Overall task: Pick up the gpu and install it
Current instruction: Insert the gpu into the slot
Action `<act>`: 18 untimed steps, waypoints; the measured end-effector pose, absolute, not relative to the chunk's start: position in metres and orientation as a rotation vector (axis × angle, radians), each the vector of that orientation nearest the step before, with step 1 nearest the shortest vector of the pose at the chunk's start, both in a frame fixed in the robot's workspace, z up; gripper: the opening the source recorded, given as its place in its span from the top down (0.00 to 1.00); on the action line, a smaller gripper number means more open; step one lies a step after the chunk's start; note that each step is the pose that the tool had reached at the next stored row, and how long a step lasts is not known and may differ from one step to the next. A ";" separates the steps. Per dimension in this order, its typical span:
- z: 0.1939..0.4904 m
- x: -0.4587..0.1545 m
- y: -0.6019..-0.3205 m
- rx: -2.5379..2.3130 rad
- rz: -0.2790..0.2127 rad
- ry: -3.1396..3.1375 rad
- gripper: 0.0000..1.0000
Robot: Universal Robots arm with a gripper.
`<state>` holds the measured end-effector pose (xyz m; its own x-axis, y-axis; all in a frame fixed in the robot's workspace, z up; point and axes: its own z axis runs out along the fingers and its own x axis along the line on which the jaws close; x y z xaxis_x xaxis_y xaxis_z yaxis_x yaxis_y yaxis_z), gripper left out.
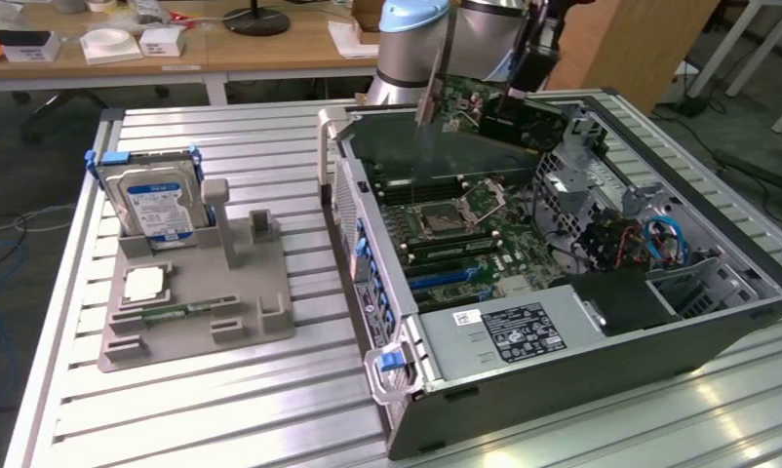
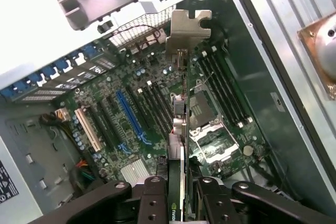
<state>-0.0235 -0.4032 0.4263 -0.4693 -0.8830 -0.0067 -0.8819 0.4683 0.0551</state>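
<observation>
A slatted metal counter [image 1: 235,390] carries everything. On the exterior view's right, an open computer case [image 1: 534,385] lies on its side with its inside facing up. The robot arm [image 1: 410,49] reaches in from the far edge of the counter, over the far end of the case. A green motherboard [image 1: 463,234] covers the case floor. Its processor socket [image 1: 446,216] sits near the middle, with a long blue slot [image 2: 130,116] and darker slots running parallel beside it.

On the exterior view's left, well apart from the case, a grey holder [image 1: 203,317] stands on the counter. A hard drive [image 1: 150,200] with a blue-white label stands upright in its far end.

The gpu [image 1: 476,102] is in the air above the far part of the open case, clear of the motherboard and in no slot. The tool [image 2: 181,195] is closed on it. In the wrist view the card shows edge-on, with a dark finger [image 2: 152,195] pressed against each flat face. Its silver bracket [image 2: 188,24] is at the end away from the tool, over the perforated rear wall of the case.

A square processor chip [image 1: 146,285] and a narrow green memory stick [image 1: 170,312] lie in the near part of the holder.
</observation>
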 end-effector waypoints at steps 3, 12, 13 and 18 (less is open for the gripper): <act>0.426 -0.023 -0.403 1.663 -0.078 -2.636 0.74; 0.425 -0.024 -0.403 1.853 -0.075 -2.502 0.74; 0.425 -0.024 -0.403 1.873 -0.075 -2.486 0.74; 0.424 -0.023 -0.403 1.967 -0.071 -2.412 0.74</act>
